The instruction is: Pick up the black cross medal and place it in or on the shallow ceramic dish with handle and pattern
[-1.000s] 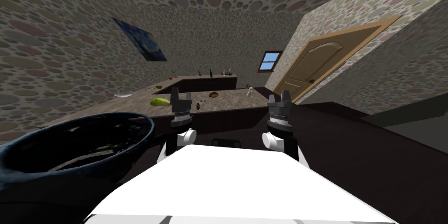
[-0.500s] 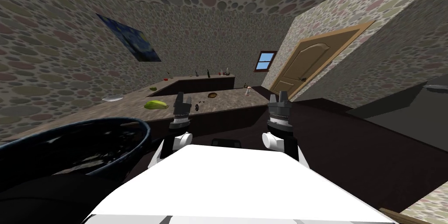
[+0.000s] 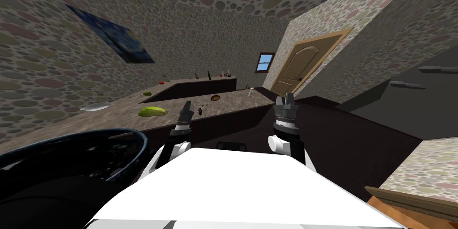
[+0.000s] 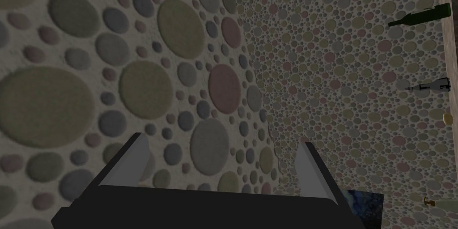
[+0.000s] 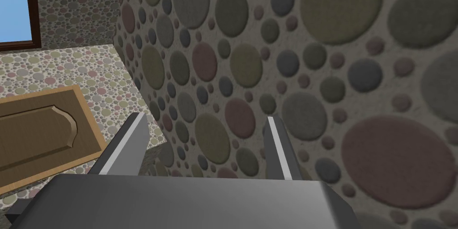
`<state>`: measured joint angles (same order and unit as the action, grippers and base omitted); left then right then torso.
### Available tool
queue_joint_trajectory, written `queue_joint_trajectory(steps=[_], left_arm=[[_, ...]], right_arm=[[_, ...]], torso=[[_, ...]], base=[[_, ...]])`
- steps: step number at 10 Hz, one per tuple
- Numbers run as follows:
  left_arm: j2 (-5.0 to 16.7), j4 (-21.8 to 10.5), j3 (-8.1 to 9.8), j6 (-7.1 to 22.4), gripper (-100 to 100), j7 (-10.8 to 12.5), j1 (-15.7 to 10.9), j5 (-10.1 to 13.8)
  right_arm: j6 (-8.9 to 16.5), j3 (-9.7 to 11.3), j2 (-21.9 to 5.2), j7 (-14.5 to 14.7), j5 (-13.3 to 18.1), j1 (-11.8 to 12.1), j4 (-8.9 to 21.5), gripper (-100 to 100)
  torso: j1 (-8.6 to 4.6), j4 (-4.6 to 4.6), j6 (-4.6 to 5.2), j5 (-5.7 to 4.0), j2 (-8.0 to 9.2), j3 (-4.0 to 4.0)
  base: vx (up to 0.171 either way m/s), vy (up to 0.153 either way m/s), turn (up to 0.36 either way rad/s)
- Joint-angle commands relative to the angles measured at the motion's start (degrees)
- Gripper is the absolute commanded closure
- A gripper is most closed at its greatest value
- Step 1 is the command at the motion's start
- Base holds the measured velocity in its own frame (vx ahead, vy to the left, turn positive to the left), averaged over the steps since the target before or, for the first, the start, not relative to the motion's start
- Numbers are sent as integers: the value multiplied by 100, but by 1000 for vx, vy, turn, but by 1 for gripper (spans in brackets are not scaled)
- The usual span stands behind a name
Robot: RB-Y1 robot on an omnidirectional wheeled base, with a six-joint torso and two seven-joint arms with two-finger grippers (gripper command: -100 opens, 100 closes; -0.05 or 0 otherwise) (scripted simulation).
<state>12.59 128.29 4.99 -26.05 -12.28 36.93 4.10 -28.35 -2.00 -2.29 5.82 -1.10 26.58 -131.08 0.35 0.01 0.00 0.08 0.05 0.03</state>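
Now turned rightward, left hand (image 3: 188,104) slanted, right hand (image 3: 285,98) unchanged

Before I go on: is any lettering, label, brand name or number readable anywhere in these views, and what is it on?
No text can be read anywhere.
The blue painting shows swirls and no lettering.
The dark bottle on the counter is too small to show any label.
The door and the dotted walls carry no sign or number.
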Motion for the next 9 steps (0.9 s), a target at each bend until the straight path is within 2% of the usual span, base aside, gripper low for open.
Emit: queue_joint_trajectory(steps=[1,6,9], left_arm=[[151,-89,133,77,-100,-83,235,-53],[572,-452,497,393,-100,-328,823,-227],[860,-656,701,667,-100,-415,1145,-301]], right_arm=[[0,0,0,0,0,0,0,0],[0,0,0,0,0,0,0,0],[0,0,0,0,0,1,0,0]], torso=[[0,0,0,0,0,0],[-7,-1,0,-1,-5,-3],[-21,-2,-2,-5,-10,-6]], base=[[-27,76,-162],[-16,64,-167],[4,22,-129]])
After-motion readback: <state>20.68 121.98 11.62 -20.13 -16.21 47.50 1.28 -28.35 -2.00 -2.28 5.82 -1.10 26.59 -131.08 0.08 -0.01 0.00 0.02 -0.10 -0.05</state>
